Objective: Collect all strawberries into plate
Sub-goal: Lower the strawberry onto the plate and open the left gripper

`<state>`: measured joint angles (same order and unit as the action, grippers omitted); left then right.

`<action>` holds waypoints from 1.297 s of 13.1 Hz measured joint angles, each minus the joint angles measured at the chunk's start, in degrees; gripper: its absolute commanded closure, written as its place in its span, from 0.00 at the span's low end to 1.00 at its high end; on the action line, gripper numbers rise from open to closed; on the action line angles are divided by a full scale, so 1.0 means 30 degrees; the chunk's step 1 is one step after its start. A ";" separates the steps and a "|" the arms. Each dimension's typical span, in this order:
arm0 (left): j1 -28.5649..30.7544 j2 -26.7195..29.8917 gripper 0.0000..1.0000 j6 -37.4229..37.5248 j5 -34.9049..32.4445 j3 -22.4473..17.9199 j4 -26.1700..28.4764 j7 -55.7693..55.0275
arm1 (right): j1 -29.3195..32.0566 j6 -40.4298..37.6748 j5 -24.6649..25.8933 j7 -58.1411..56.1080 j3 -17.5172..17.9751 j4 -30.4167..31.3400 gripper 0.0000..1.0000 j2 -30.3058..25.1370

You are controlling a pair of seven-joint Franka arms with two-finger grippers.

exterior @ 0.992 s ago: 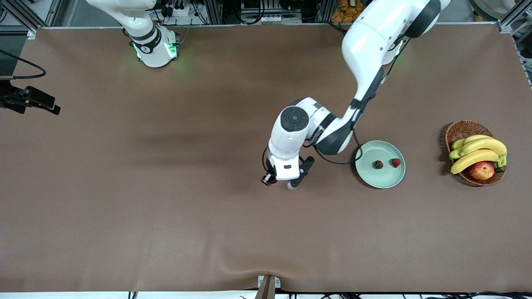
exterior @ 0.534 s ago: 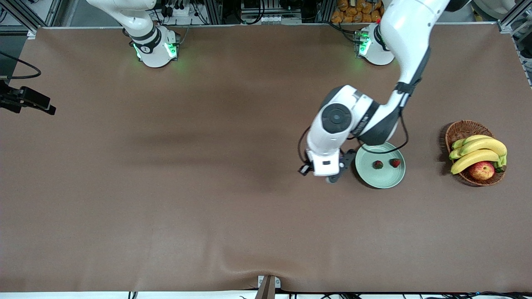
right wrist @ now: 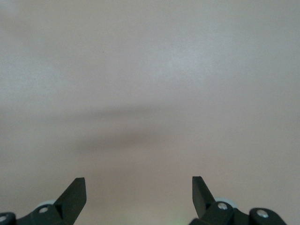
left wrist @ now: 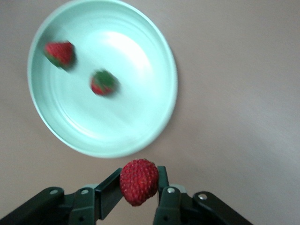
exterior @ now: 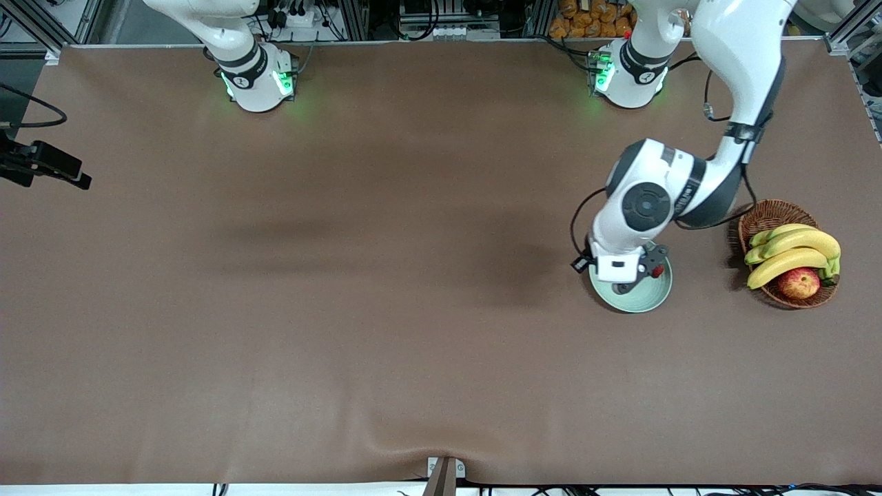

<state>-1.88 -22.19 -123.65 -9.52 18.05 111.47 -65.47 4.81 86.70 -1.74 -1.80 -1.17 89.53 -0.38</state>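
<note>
Three strawberries show in all: one strawberry (left wrist: pixel 138 181) is pinched between the closed fingers of the left gripper (left wrist: pixel 139 187), which hangs over the plate (exterior: pixel 646 297), seemingly above its edge. The pale green plate sits toward the left arm's end of the table (exterior: pixel 344 310), just short of the wicker basket (exterior: pixel 758 213) of bananas (exterior: pixel 792 251) and an apple (exterior: pixel 799 282). Two berries (left wrist: pixel 104 82) lie in the dish, apart from each other. The right gripper (right wrist: pixel 139 192) waits over bare table, fingers spread wide and holding nothing.
</note>
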 measured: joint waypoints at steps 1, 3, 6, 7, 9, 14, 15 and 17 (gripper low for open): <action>0.0620 0.0001 1.00 -0.0070 -0.0251 -0.0004 0.0292 0.0717 | -0.0103 -0.0095 0.0000 -0.0006 0.0053 -0.0015 0.00 -0.0038; 0.1740 -0.0004 1.00 -0.0690 -0.1218 0.0003 0.1049 0.1563 | -0.0422 -0.0156 -0.0001 -0.0003 0.0182 -0.0022 0.00 -0.0050; 0.3113 -0.0132 1.00 -0.3553 -0.1750 -0.0001 0.3032 0.2769 | -0.0729 -0.0234 0.0000 -0.0007 0.0255 -0.0044 0.00 -0.0050; 0.3265 -0.0230 1.00 -0.4236 -0.1792 -0.0001 0.3540 0.2925 | -0.0959 -0.0381 0.0009 -0.0007 0.0267 -0.0060 0.00 -0.0051; 0.3263 -0.0383 1.00 -0.5180 -0.1992 0.0048 0.4159 0.2970 | -0.1409 -0.0642 0.0034 -0.0007 0.0313 -0.0130 0.00 -0.0053; 0.3162 -0.0377 1.00 -0.5578 -0.2060 0.0181 0.4549 0.2970 | -0.1976 -0.0757 0.0054 -0.0007 0.0355 -0.0151 0.00 -0.0059; 0.3146 -0.0351 1.00 -0.5598 -0.2064 0.0198 0.4544 0.2970 | -0.1976 -0.0773 0.0073 -0.0007 0.0335 -0.0151 0.00 -0.0060; 0.3112 -0.0325 0.46 -0.5602 -0.2067 0.0230 0.4542 0.2970 | -0.1975 -0.0798 0.0089 -0.0007 0.0237 -0.0152 0.00 -0.0064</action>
<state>7.46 -23.17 -140.46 -15.72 18.74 125.09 -56.55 -1.12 84.31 -1.47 -1.82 -0.46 89.08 -0.57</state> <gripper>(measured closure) 0.670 0.000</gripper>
